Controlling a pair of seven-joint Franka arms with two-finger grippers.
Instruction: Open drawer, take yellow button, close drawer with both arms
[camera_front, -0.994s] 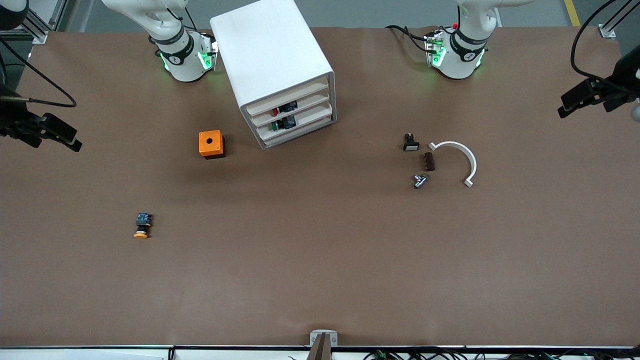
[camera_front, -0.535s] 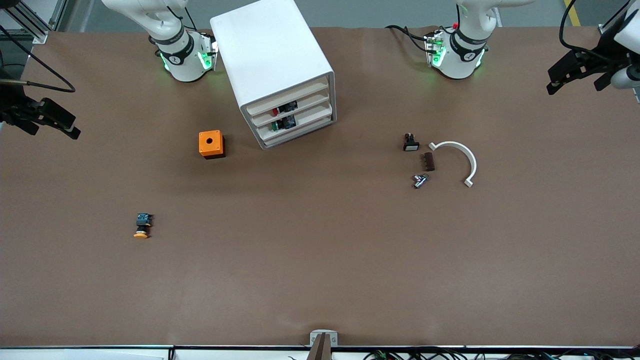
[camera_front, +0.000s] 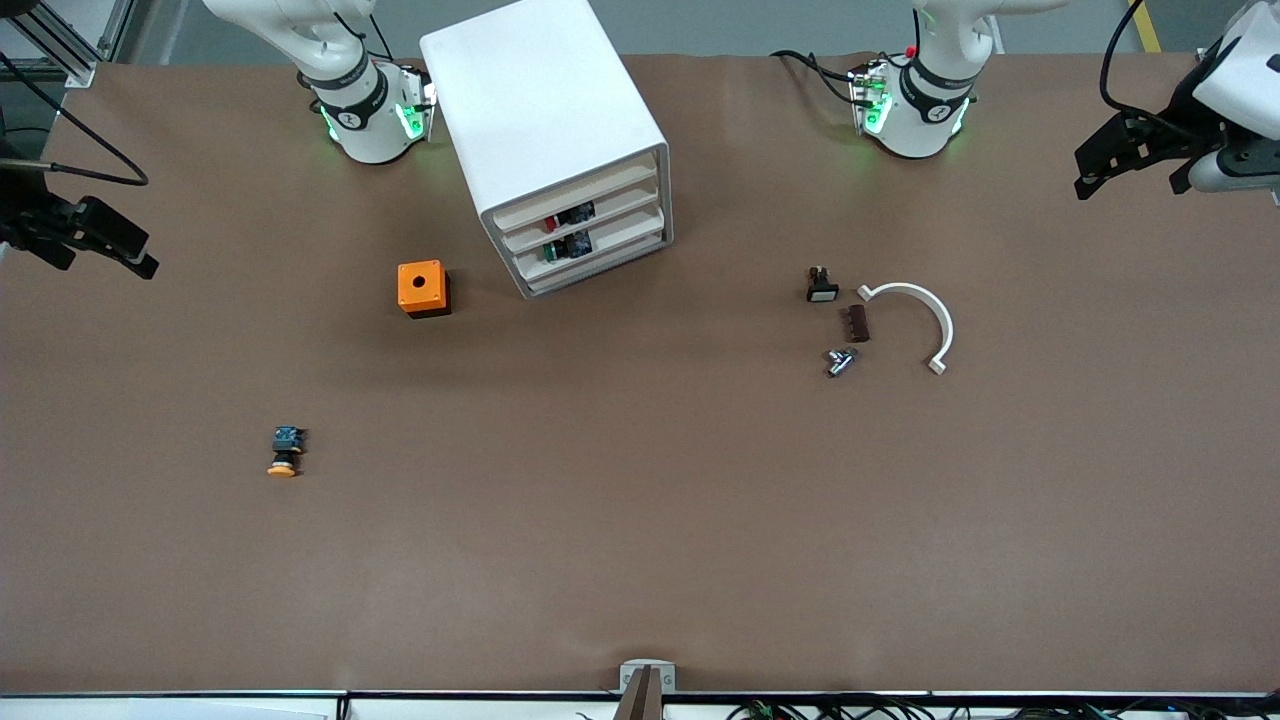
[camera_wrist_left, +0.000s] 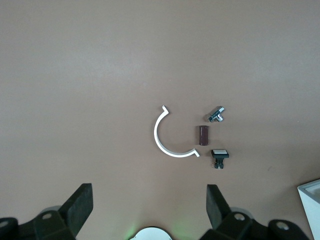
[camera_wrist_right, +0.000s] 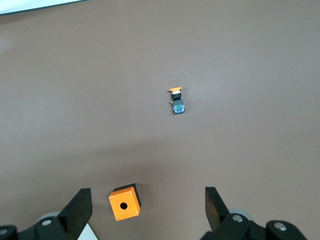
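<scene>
The tabletop (camera_front: 640, 560) carries a white cabinet (camera_front: 545, 120) standing between the two arm bases. Its uppermost drawer (camera_front: 575, 196) sits flush and shut. The button (camera_front: 285, 451) lies on the open tabletop toward the right arm's end, nearer the front camera than the orange box (camera_front: 423, 288), so the take looks already done.

Procedure: with the drawer shut, both arms should keep high and wide of the cabinet, with nothing dragged.

Left pincer (camera_front: 1130, 160): released, fingers (camera_wrist_left: 80, 207) spread wide, holding and touching nothing; over the tabletop edge at the left arm's end. Right pincer (camera_front: 85, 235): likewise released and empty, fingers (camera_wrist_right: 77, 210) wide, over the right arm's end.
</scene>
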